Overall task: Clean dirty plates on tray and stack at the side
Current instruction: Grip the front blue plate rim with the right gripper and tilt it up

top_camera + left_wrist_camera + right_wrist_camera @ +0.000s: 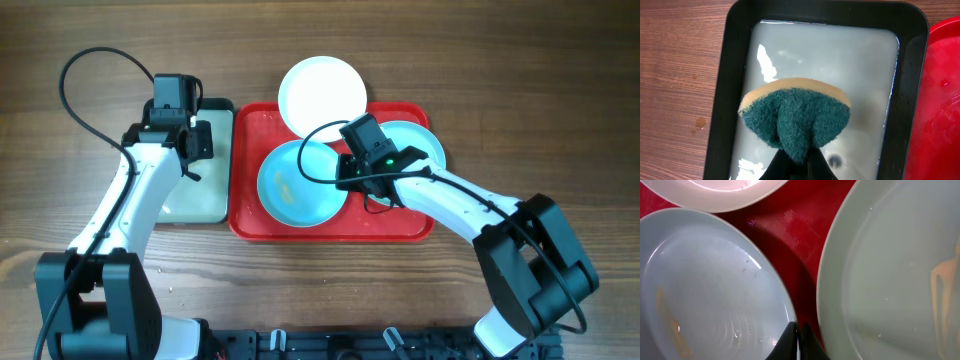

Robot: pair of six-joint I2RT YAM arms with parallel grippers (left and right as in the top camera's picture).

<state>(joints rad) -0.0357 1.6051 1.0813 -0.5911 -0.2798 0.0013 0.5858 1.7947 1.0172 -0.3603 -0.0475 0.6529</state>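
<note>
Seen from overhead, the red tray [330, 232] has its long axis running 9 to 3 o'clock. The white plate [322, 95] overhangs its 12 o'clock rim. The right gripper [798, 332], fingers pressed together and empty, is between the left aqua plate [298, 185] at its 9 o'clock and the right aqua plate [418, 140] at 2. The left gripper [799, 161] clamps a sponge [795, 115] above the black-rimmed tray [720, 100].
</note>
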